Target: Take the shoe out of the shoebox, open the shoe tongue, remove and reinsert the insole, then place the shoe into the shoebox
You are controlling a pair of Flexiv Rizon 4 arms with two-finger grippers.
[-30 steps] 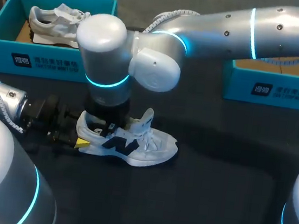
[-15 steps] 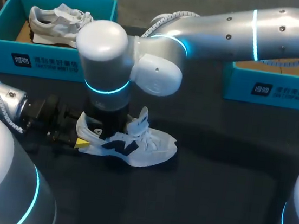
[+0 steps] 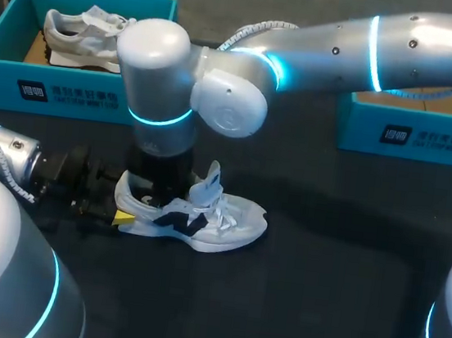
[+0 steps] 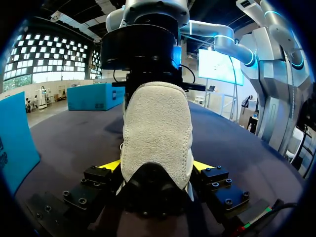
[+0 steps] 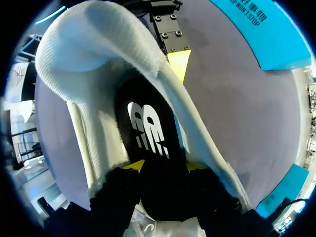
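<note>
A white shoe (image 3: 223,222) lies on its sole on the dark table, its tongue (image 3: 212,180) standing up. My left gripper (image 3: 122,212) is shut on the heel; in the left wrist view the heel (image 4: 157,133) fills the gap between the yellow tips of that gripper (image 4: 157,166). My right arm (image 3: 166,87) comes down from above into the shoe's mouth. In the right wrist view my right gripper (image 5: 164,167) stands open inside the shoe. The black insole (image 5: 148,128) lies flat under and between its fingers.
A teal shoebox (image 3: 70,96) with a second pale shoe (image 3: 82,29) stands at the back left. Another teal box (image 3: 416,136) stands at the back right. Bare dark table lies in front of and to the right of the shoe.
My right wrist dipped toward the shoe and rose a little again. The tongue leaned slightly left. The left gripper and the shoe kept their place.
</note>
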